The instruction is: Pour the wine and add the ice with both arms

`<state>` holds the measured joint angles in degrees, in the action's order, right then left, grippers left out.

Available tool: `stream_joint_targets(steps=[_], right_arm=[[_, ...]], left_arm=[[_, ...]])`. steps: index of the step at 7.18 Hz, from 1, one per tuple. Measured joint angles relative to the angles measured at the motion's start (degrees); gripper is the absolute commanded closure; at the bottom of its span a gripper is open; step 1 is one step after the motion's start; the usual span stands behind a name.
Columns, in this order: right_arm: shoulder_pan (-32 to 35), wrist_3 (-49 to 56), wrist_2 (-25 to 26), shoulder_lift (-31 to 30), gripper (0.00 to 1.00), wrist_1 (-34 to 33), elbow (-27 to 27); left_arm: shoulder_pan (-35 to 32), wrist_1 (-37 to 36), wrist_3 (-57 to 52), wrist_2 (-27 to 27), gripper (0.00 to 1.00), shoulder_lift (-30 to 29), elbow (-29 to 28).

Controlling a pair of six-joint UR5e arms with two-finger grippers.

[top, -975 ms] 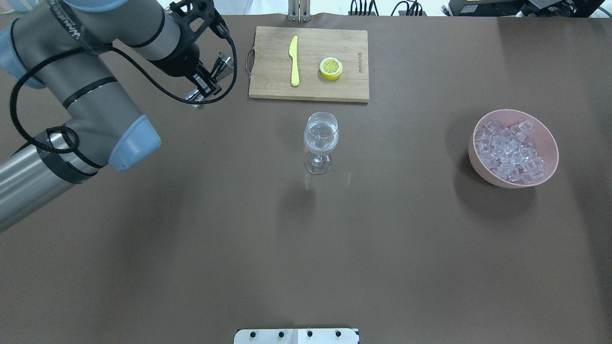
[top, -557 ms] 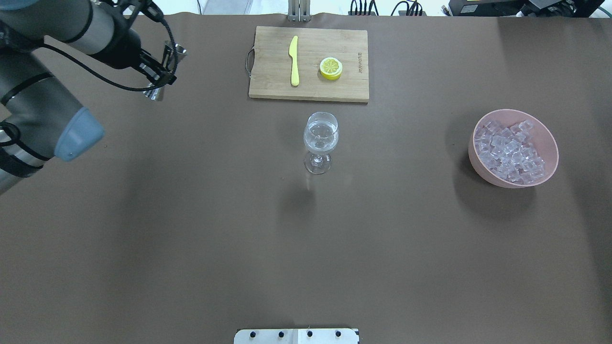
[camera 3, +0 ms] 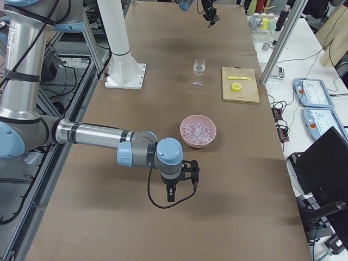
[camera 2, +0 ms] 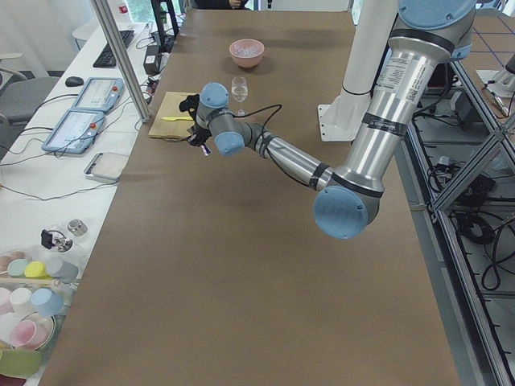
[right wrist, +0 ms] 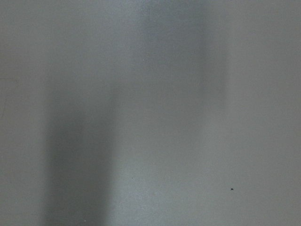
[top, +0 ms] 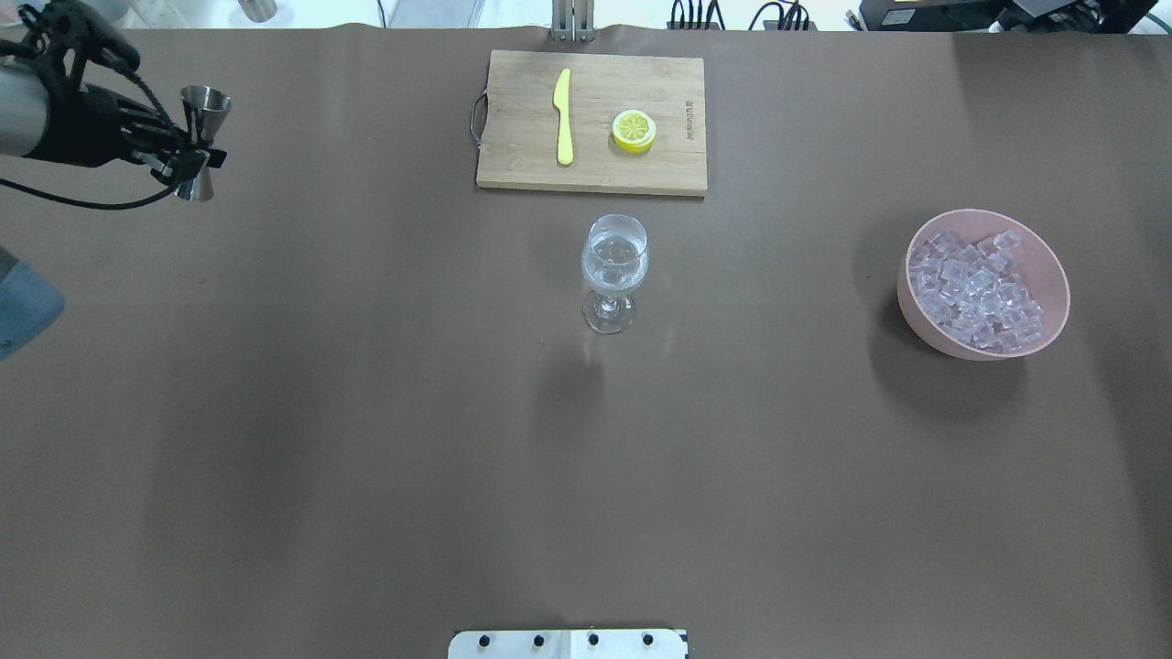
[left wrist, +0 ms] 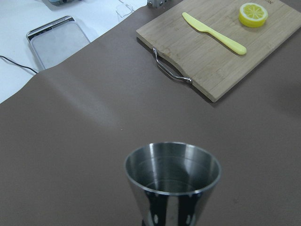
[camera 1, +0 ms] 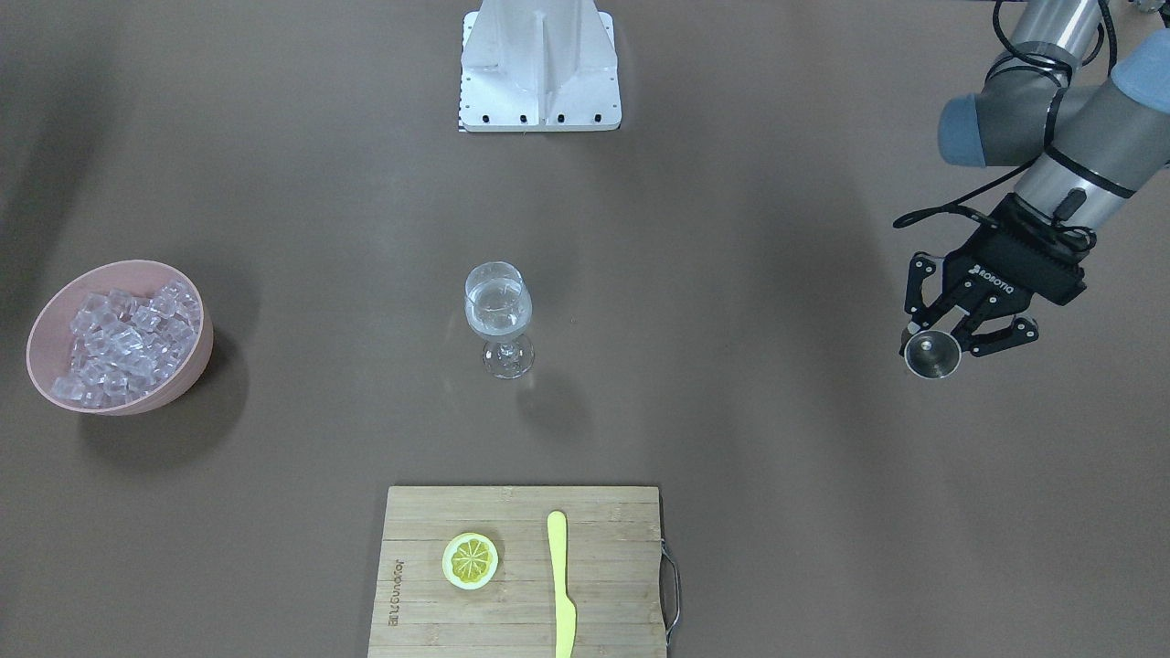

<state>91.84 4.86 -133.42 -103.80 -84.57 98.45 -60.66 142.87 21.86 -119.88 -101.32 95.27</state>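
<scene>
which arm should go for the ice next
Right, probably: the right claw hangs near the bowl of ice, while the left claw is far off on the other side, shut on the jigger.

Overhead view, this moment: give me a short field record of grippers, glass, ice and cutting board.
left gripper: shut on the steel jigger, far left of the table
right gripper: visible only in the right side view, near the pink bowl; open
wine glass: upright, mid-table, clear liquid inside
ice: heaped in that bowl
cutting board: yellow knife and lemon half lying apart on it
</scene>
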Motion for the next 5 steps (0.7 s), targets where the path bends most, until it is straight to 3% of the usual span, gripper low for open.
stream_joint_targets(steps=[3,5], right_arm=[[0.0,0.01,0.0,-0.02,0.0,0.04,0.16],[0.0,0.02,0.0,-0.03,0.0,0.09,0.23]], left_arm=[[0.0,22.04,11.81,12.07,1.0,7.57,-5.33],[0.01,25.43,20.51,17.88,1.0,10.62,-7.4]])
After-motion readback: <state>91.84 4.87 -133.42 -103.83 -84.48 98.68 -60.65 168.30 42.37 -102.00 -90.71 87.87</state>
